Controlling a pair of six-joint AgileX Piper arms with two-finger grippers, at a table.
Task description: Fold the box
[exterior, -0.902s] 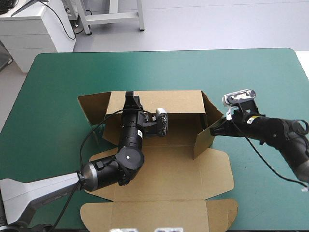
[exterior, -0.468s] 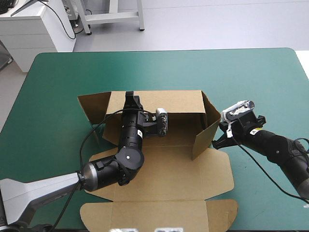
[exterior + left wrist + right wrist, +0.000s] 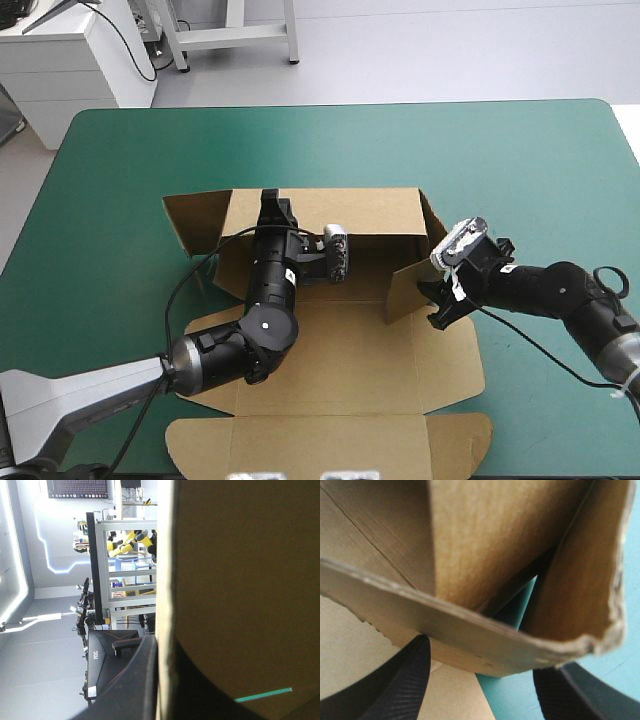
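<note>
The box (image 3: 340, 365) lies mid-desk (image 3: 120, 180), a cut sheet of brown board, matte and fibrous against the teal-green top. Its nearest part, the lid (image 3: 330, 440) with rounded tabs, lies flat, as does the base beyond it. At the box's right side the right tool (image 3: 432, 304) is released, its ribbed black fingers (image 3: 405, 680) both on the outer side of the right wall's end flap, whose raw edge looks frayed. I judge it is placed there to nudge that wall upright and inward. Farther in, the left tool (image 3: 271, 203) reaches over the base and is clenched on the top edge of the far wall (image 3: 350, 210), the board pinched between its fingers, likely to hold that wall up while the side is tucked. At the box's far left corner an end flap (image 3: 195, 222) splays outward, not yet turned in
</note>
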